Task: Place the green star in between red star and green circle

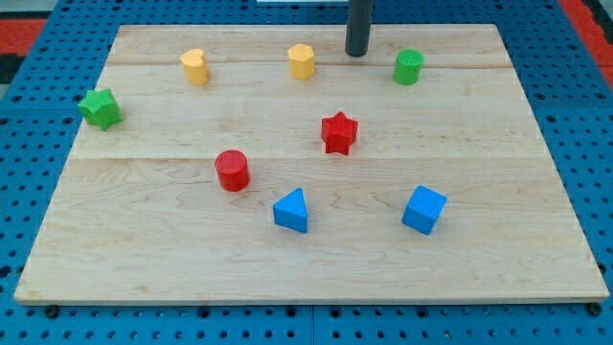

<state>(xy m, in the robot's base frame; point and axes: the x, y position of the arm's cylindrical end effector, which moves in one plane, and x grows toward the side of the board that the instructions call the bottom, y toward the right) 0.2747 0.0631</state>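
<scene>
The green star (101, 108) sits at the board's left edge, near the view's top left. The red star (338, 132) is near the board's middle. The green circle (408, 66) stands at the view's top right. My tip (357, 54) rests near the top edge, between the yellow hexagon (302, 60) and the green circle, far to the right of the green star and touching no block.
A yellow heart-like block (195, 66) is at the top left. A red circle (232, 170), a blue triangle (292, 210) and a blue cube (423, 209) lie in the lower half. The wooden board (144, 259) lies on a blue pegboard.
</scene>
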